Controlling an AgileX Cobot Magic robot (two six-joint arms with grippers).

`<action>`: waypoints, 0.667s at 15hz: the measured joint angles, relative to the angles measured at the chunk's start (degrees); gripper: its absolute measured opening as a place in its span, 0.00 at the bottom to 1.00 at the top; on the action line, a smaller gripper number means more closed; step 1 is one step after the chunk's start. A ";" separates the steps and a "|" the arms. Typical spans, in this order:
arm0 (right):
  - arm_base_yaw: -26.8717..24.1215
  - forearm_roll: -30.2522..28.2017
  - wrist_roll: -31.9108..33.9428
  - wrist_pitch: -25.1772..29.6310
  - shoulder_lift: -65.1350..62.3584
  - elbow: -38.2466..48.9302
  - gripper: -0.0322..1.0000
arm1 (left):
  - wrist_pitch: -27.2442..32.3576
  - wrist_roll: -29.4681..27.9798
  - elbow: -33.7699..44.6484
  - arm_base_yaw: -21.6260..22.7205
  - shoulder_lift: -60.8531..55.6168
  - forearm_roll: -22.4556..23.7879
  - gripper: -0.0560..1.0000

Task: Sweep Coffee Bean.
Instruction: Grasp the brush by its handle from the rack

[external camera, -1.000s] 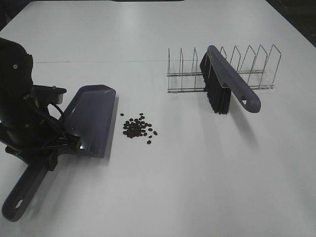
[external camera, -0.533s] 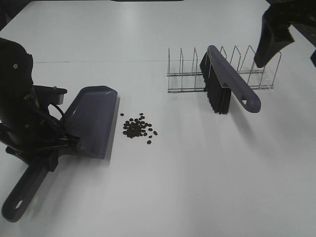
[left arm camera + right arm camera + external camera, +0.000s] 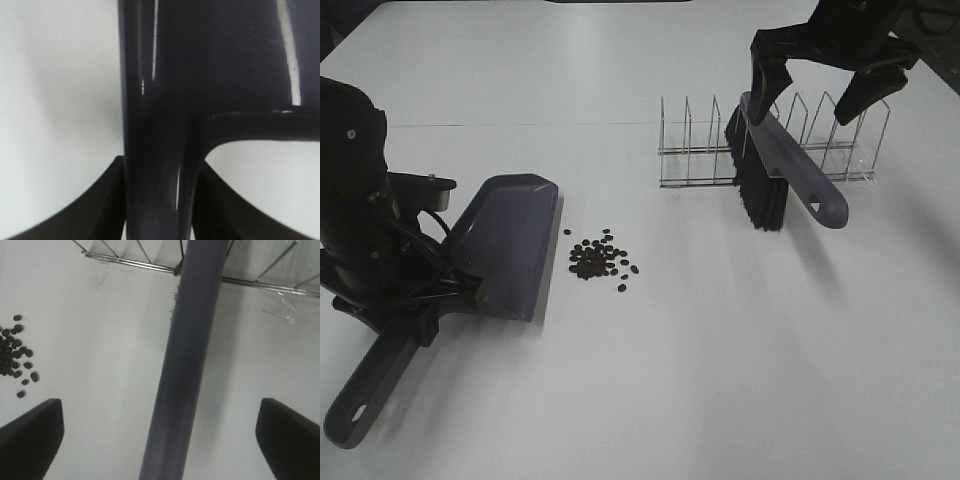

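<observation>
L gripper (image 3: 425, 300) clamped on dustpan (image 3: 505, 240) handle. Coffee bean (image 3: 598, 258) pile sits on table (image 3: 720, 350), just beside pan's lip. Brush (image 3: 790, 170) leans in wire rack (image 3: 690, 150); R gripper (image 3: 801, 112) spread wide above it.

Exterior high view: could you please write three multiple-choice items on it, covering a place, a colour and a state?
1. Where are the coffee beans? A on the table beside the dustpan; B in a bowl; C on the floor.
2. What colour is the brush? A red; B purple-grey; C yellow.
3. How is the right gripper? A shut on the brush; B shut on a cup; C open over the brush.
Key: 1 A, they lie by its lip; 2 B, the handle shows it; 3 C, fingers stand wide apart.
</observation>
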 joint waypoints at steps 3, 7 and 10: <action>0.00 0.46 -0.57 1.15 6.53 -6.76 0.96 | -0.34 0.00 0.00 0.00 0.00 0.00 0.35; 0.00 0.46 -0.97 1.15 14.90 -13.87 0.96 | -0.34 0.00 0.00 0.00 0.00 0.00 0.35; 0.00 0.46 -1.03 1.15 18.56 -15.24 0.96 | -0.34 0.00 0.00 0.00 0.00 0.00 0.35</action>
